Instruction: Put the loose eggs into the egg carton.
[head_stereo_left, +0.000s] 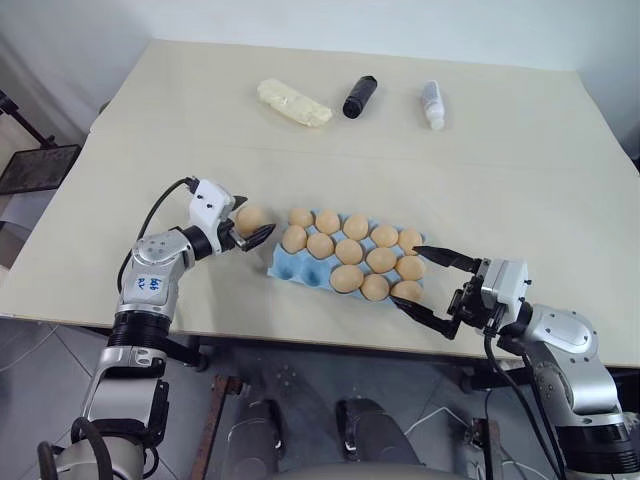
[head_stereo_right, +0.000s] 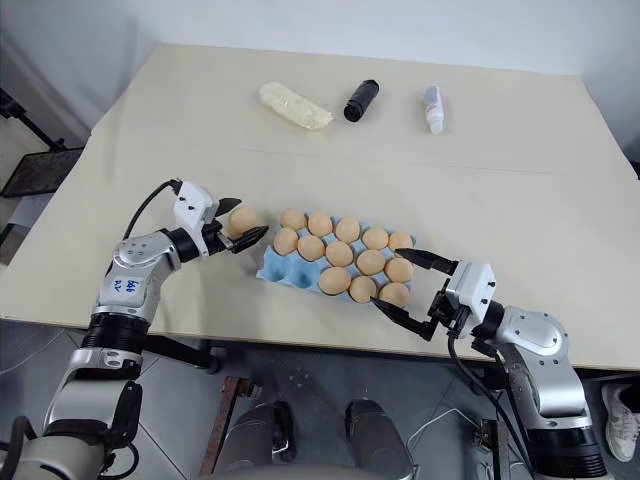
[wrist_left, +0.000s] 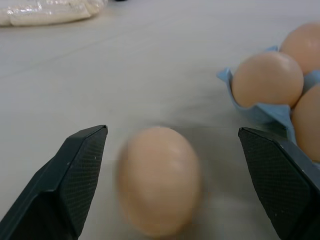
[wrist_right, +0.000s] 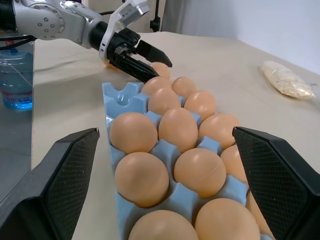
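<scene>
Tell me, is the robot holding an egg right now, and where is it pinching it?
No, nothing is held. The left gripper is open, its fingers either side of a loose egg on the table without touching. The right gripper is open by the egg carton.

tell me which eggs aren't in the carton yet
The egg on the bare table beside the egg carton, between the open left gripper's fingers, and another farther left, mostly hidden by the left arm; every other egg sits in a cup.
</scene>
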